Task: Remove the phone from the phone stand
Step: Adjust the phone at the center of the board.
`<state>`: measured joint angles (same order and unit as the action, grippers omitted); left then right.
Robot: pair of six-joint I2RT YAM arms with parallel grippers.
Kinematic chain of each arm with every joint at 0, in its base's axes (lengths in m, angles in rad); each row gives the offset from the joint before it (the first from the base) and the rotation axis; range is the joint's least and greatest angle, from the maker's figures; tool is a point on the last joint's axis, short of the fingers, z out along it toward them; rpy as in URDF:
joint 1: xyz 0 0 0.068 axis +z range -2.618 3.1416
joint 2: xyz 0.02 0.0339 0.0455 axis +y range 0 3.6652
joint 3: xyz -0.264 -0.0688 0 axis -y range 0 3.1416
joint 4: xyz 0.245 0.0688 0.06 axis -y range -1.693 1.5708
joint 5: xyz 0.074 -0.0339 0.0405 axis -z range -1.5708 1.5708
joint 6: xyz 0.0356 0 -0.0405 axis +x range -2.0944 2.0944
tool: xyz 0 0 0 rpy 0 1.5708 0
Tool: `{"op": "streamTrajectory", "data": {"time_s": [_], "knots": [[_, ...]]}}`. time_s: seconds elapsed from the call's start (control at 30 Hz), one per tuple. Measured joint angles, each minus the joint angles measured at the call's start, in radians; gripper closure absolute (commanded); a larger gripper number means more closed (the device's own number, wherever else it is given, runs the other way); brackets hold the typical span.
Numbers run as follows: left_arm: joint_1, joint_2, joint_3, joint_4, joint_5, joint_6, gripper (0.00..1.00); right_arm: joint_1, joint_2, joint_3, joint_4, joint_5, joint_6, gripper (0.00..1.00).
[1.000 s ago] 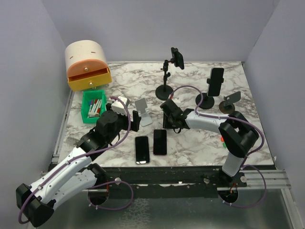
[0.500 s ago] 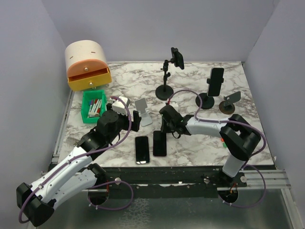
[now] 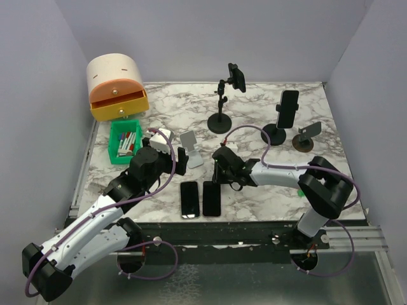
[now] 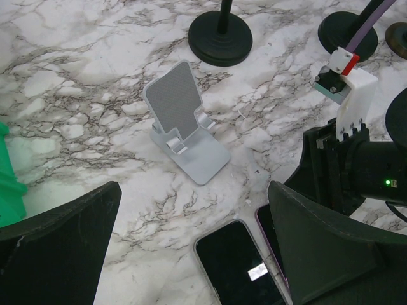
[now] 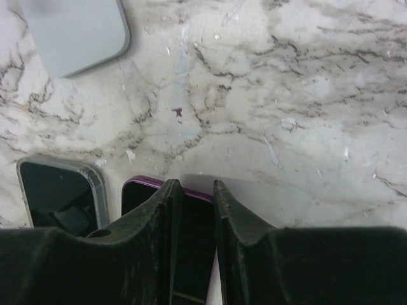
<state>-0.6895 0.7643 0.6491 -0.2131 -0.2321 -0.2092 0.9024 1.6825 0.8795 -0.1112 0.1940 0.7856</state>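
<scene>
Purple-rimmed phone lies flat just under the near-closed, empty jaws of the right gripper, lengthwise along their slit; left gripper, wide open and empty, hangs farther off.

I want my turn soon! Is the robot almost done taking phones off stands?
Partly. Done: the grey stand is empty, and a dark phone and a purple phone lie flat on the table. In hand: the right end effector sits over the purple phone. Left: a side phone on the black stand.
</scene>
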Motion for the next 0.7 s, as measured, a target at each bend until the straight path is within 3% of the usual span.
{"op": "streamTrajectory", "data": {"time_s": [0.17, 0.37, 0.5, 0.7], "knots": [[0.000, 0.000, 0.000, -0.001, 0.000, 0.000, 0.01, 0.002, -0.095, -0.007, -0.093, 0.003, 0.008, 0.47], [0.000, 0.000, 0.000, -0.002, 0.000, 0.000, 0.01, -0.004, -0.362, -0.105, -0.070, -0.051, -0.001, 0.23], [0.000, 0.000, 0.000, -0.003, 0.000, 0.000, 0.01, -0.007, -0.490, -0.307, 0.058, -0.183, 0.028, 0.20], [0.000, 0.006, 0.000, -0.005, 0.000, 0.000, 0.01, -0.007, -0.491, -0.486, 0.196, -0.311, 0.120, 0.20]]}}
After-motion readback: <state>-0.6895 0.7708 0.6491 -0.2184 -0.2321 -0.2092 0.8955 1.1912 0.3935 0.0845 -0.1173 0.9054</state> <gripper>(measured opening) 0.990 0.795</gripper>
